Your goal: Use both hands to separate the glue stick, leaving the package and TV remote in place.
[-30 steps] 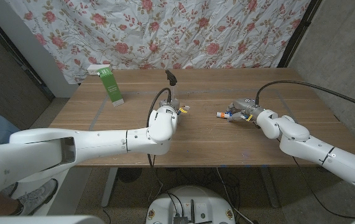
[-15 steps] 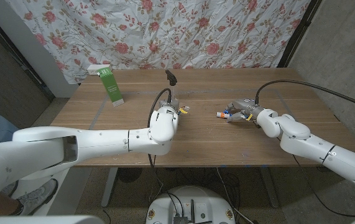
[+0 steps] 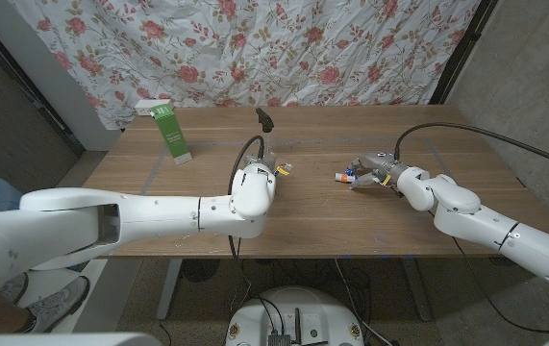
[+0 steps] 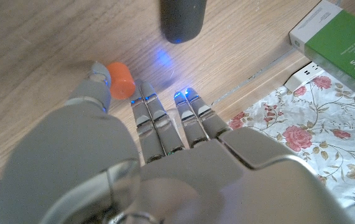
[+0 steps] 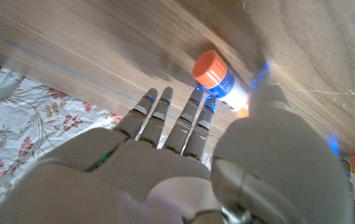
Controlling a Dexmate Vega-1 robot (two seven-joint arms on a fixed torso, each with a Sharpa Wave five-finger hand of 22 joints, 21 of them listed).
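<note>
The glue stick (image 3: 343,177) lies on the table right of centre, a white tube with an orange end (image 5: 217,76). My right hand (image 3: 378,171) sits just right of it, fingers (image 5: 165,118) stretched out and the thumb tip against the tube. The small orange cap (image 3: 281,169) lies apart at mid-table, close to the thumb of my left hand (image 3: 262,165). That hand (image 4: 165,137) is spread with nothing in it, the cap (image 4: 122,79) just ahead of it. The black TV remote (image 3: 265,117) lies beyond, and the green package (image 3: 170,132) stands at the far left.
A flowered cloth (image 3: 284,48) hangs behind the table's far edge. A cable (image 3: 466,135) runs over the table's right side to my right arm. Bare wood (image 3: 207,159) lies between the package and my left hand.
Almost nothing: both arms have shifted very slightly. The glue stick and the cap lie where they were.
</note>
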